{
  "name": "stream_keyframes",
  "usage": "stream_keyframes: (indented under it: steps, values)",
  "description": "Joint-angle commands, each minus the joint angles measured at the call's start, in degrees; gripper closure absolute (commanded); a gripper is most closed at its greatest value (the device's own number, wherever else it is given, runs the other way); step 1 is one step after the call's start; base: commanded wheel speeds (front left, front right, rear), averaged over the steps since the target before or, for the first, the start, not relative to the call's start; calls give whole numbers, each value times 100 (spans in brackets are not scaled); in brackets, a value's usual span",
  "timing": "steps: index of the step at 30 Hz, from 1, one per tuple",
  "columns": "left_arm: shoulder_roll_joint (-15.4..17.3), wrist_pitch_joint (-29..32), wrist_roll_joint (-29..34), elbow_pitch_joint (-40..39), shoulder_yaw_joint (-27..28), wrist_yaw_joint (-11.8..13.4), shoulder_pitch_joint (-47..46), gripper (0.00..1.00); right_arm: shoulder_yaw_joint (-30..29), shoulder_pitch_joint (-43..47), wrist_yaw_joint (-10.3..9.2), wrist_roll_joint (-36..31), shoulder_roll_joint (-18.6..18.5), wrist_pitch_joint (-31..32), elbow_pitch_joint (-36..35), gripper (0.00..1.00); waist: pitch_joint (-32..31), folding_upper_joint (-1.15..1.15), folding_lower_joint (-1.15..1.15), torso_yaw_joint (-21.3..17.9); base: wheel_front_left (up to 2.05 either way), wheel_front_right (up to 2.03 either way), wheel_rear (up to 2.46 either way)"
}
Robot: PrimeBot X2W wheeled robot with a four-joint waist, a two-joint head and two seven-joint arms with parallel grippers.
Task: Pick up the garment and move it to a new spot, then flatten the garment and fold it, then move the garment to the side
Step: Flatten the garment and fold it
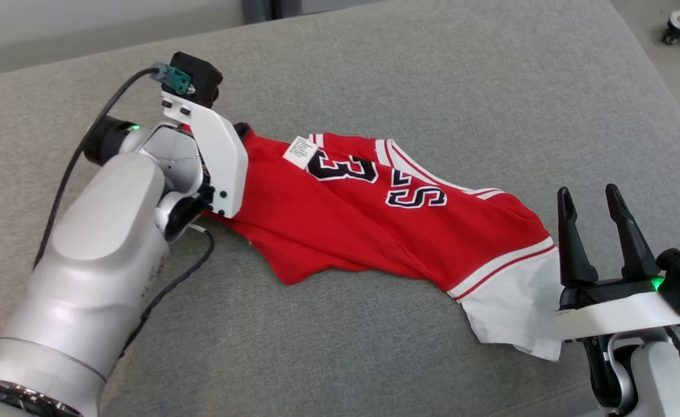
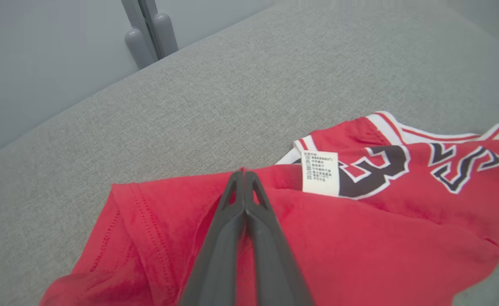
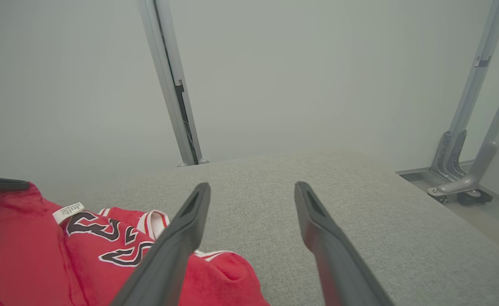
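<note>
Head view: we see a red, white-trimmed garment [image 1: 346,231] with black lettering lying rumpled across a grey woven fabric cushion [image 1: 432,69]. The left gripper [image 1: 240,130] sits at its upper-left end, fingers hidden behind the wrist. The right gripper [image 1: 589,194] stands just beside the white hem, fingers wide apart.

Left wrist view: we find the fingers pressed together, pinching the garment's red edge near a white care label [image 2: 320,172].

Right wrist view: the spread fingers hold nothing, with the garment at lower left.
</note>
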Motion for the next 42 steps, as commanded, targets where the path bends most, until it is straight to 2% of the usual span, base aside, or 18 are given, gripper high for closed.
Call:
stream_keyframes:
  steps: [1,12,19,20,22,24,31,42]
  values:
    - [-25,-106,-73,-10,-43,-10,83,100,1,-15,0,-51,-29,-19,44,0,-154,0,0,147,0,0,0]
    - [119,-791,-357,-518,-341,-10,796,100,-149,245,0,-315,-31,-15,279,0,-895,0,0,797,0,0,0]
    - [514,-1070,-583,-1377,-248,106,1833,100,-217,398,0,-404,-33,-15,355,0,-1197,0,0,1130,0,0,0]
    - [675,-1080,-690,-1737,-199,168,2186,100,-239,447,0,-425,-32,-15,363,0,-1223,0,0,1195,0,0,0]
    - [675,-1080,-690,-1737,-199,168,2186,100,-239,447,0,-425,-32,-15,363,0,-1223,0,0,1195,0,0,0]
    - [922,-1055,-798,-2262,-145,364,2718,100,-273,467,0,-446,-31,-15,355,0,-1235,0,0,1267,0,0,0]
    - [1238,-998,-1001,-3196,-40,846,3637,100,-324,499,0,-480,-31,-15,375,0,-1241,0,0,1357,0,0,0]
    - [1489,-1188,-1246,-3745,145,1211,4475,100,-367,537,0,-517,-32,-15,356,0,-1240,0,0,1341,0,0,0]
